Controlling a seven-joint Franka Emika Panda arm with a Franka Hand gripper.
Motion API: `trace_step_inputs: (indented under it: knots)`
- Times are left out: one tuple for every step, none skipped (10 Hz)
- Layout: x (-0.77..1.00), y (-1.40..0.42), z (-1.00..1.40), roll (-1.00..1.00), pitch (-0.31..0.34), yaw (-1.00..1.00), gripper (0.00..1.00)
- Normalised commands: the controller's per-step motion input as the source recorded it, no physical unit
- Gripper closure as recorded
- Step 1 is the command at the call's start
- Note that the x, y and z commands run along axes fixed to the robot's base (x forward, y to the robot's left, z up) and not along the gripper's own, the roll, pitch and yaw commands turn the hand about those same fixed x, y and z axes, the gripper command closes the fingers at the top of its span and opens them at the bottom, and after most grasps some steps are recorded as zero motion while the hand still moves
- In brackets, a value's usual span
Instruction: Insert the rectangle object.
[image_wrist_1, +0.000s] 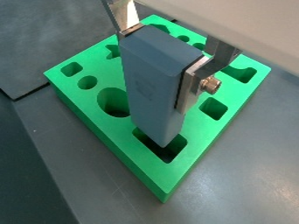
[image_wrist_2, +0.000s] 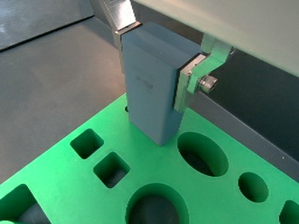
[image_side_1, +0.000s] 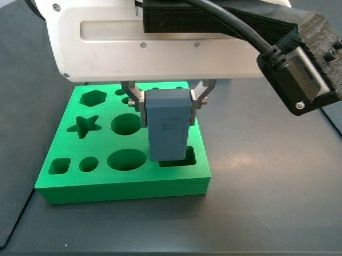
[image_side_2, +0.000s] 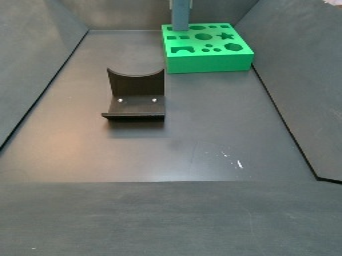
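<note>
Beneath the gripper (image_wrist_1: 163, 63), the rectangle object (image_wrist_1: 156, 87) is held at the green board's (image_wrist_1: 82, 92) slot; open floor (image_side_2: 201, 140) lies around, the fixture (image_side_2: 134, 95) well apart.

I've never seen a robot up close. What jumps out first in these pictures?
The bright green board, full of cut-out shapes, stands out on the dark floor. Over it the robot's hand grips a tall grey-blue rectangle object upright between its silver fingers, the block's lower end at the board's rectangular hole. In a side view, a dark fixture sits alone, apart from the board.
</note>
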Motion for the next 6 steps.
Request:
trace_step_inputs:
  knots:
    - [0.37, -0.15, -0.38, -0.05, 0.0, 0.16, 1.0]
    - [0.41, -0.14, -0.41, -0.06, 0.017, 0.16, 1.0]
    - [0.39, -0.11, -0.42, -0.05, 0.014, 0.13, 1.0]
    - [0.16, 0.0, -0.48, 0.0, 0.0, 0.15, 1.0]
    - [0.0, 0.0, -0.71, 0.03, 0.0, 0.13, 1.0]
    - [0.06, 0.0, -0.76, 0.1, 0.0, 0.0, 1.0]
